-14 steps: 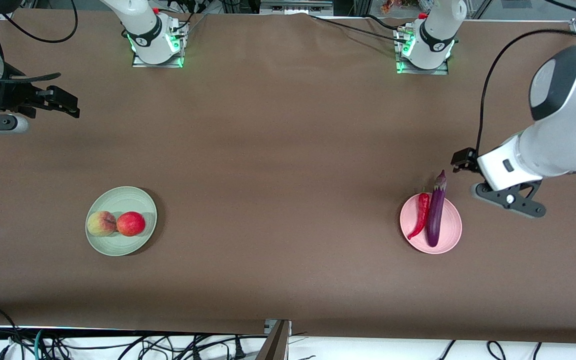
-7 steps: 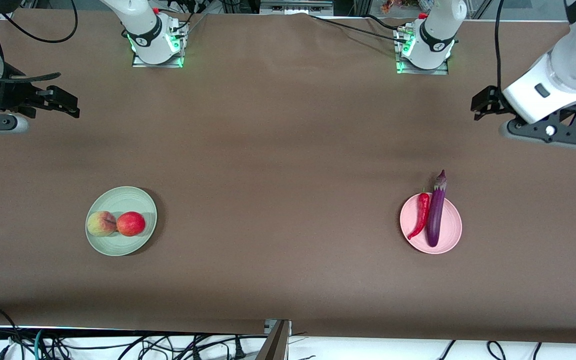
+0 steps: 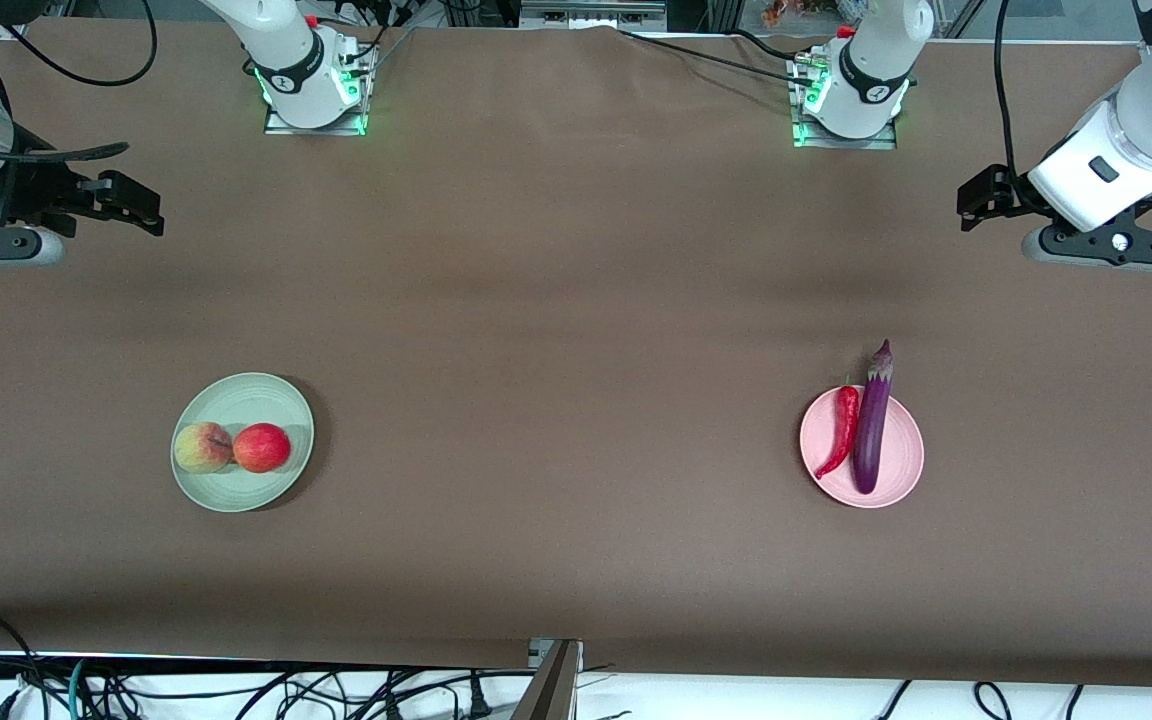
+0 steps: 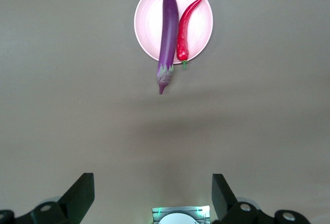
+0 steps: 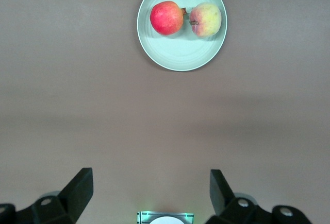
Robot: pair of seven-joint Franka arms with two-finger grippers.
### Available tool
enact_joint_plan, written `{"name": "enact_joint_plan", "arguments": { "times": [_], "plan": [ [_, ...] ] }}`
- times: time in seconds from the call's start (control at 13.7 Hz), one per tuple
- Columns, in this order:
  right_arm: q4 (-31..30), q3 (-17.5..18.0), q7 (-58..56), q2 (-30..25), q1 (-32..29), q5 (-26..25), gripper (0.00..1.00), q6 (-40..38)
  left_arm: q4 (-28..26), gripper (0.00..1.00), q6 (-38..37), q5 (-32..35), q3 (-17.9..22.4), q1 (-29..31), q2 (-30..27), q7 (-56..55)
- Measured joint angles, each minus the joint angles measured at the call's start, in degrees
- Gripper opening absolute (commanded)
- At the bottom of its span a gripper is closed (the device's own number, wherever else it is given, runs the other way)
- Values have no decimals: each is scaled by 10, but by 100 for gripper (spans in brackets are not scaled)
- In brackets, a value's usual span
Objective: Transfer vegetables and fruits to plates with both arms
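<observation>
Both grippers, left (image 4: pixel 152 199) and right (image 5: pixel 151 197), wide and empty; eggplant (image 3: pixel 873 418), well below the left one, overhanging pink plate (image 3: pixel 902 470), liable to roll off if nudged.

A glossy purple eggplant (image 3: pixel 873 428) and a curved red chili (image 3: pixel 842 430) lie side by side on the pink plate (image 3: pixel 901 470) toward the left arm's end, the eggplant's stem cap overhanging the rim. A blushed yellow-green peach (image 3: pixel 202 447) and a red fruit (image 3: pixel 262 447) sit touching on the mint plate (image 3: pixel 236 395) toward the right arm's end.
</observation>
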Motion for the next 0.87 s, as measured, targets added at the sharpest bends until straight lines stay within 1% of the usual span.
{"name": "enact_joint_plan", "arguments": {
  "times": [0.07,0.15,0.22,0.29,0.87],
  "plan": [
    [0,0,-3,0,0,0,100,0,-3,100,3,-1,43,-33,-3,9],
    [0,0,-7,0,0,0,100,0,-4,100,5,-4,77,-57,-4,18],
    [0,0,-9,0,0,0,100,0,-4,100,7,-7,101,-73,-5,24],
    [0,0,-11,0,0,0,100,1,-4,100,8,-8,113,-81,-6,28],
    [1,0,-11,0,0,-5,100,2,-1,100,17,-8,117,-92,-11,30]
  ]
}}
